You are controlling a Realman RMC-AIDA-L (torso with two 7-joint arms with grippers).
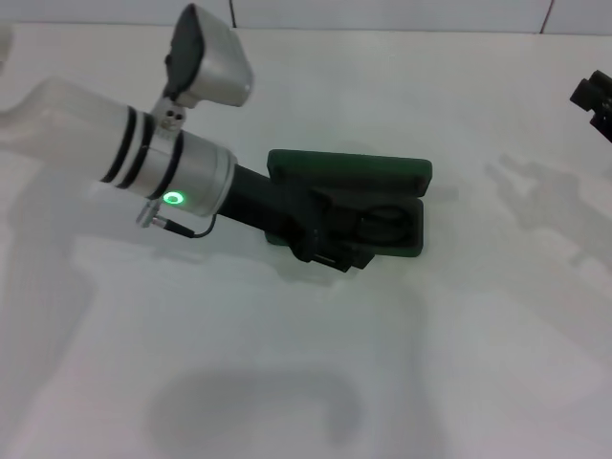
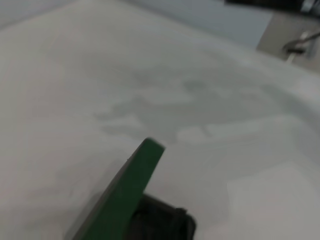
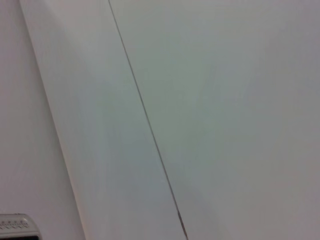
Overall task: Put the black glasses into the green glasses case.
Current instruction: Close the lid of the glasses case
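Where head view hides it, green glasses case [image 2: 131,192] lid edge-on in left wrist view

A white table [image 1: 449,344] is seen carrying a single object: the green glasses case [image 1: 382,177], which is set open near the middle of its surface, lid raised along the far side.

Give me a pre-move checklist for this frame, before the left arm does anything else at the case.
1. green glasses case open, lid up: ok.
2. left gripper over the case's tray: ok.
3. black glasses inside the tray: seem to be, dark shape only; cannot tell.
4. Left gripper released: cannot tell, fingers not clear.
5. right gripper away at the table's far right edge: ok.
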